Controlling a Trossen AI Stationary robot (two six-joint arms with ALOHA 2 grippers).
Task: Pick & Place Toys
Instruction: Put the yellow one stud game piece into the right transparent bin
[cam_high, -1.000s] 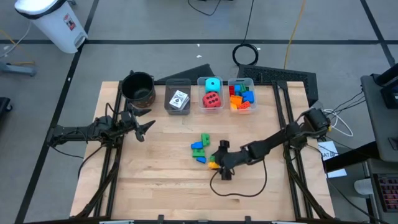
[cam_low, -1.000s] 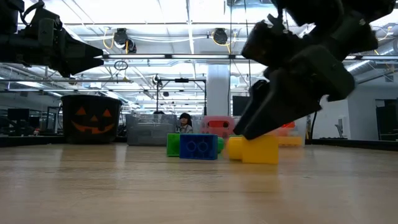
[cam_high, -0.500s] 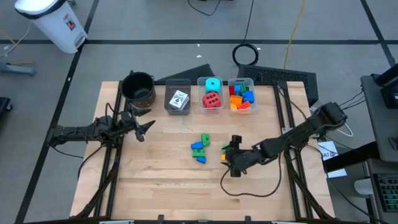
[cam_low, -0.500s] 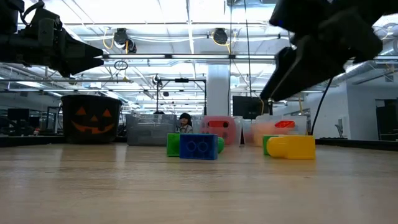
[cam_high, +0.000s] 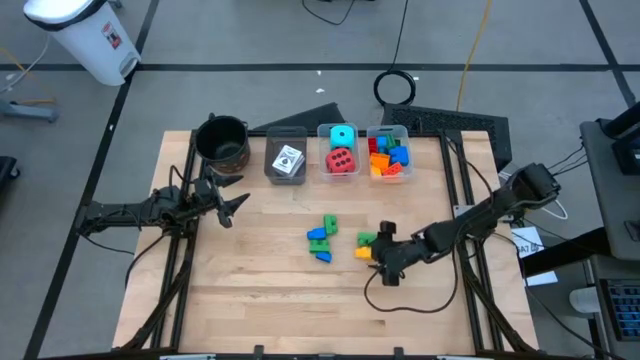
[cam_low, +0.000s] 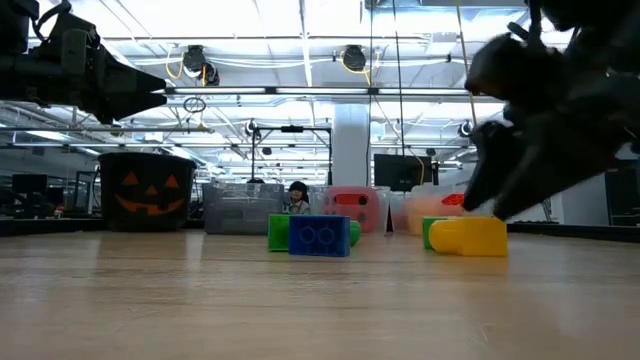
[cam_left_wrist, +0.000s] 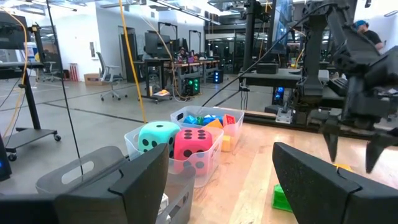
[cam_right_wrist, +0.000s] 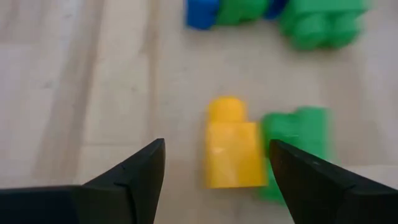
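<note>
A yellow brick lies flat on the table with a green brick touching its side. A cluster of blue and green bricks lies a little to their left. My right gripper is open, just right of the yellow brick and low over the table, with the brick showing between its fingers and apart from them. My left gripper is open and empty, raised at the table's left.
At the far edge stand a black pot, a grey bin with white cards, a clear bin with a red and a cyan dotted cube, and a clear bin of bricks. A black cable loops on the table near the right arm.
My right gripper has gone toward the table's right edge, taking the yellow brick along the table away from the blue and green cluster. It has let the brick go, risen off it, then drawn back a little further right and come lower. The brick now lies beside a green one.
</note>
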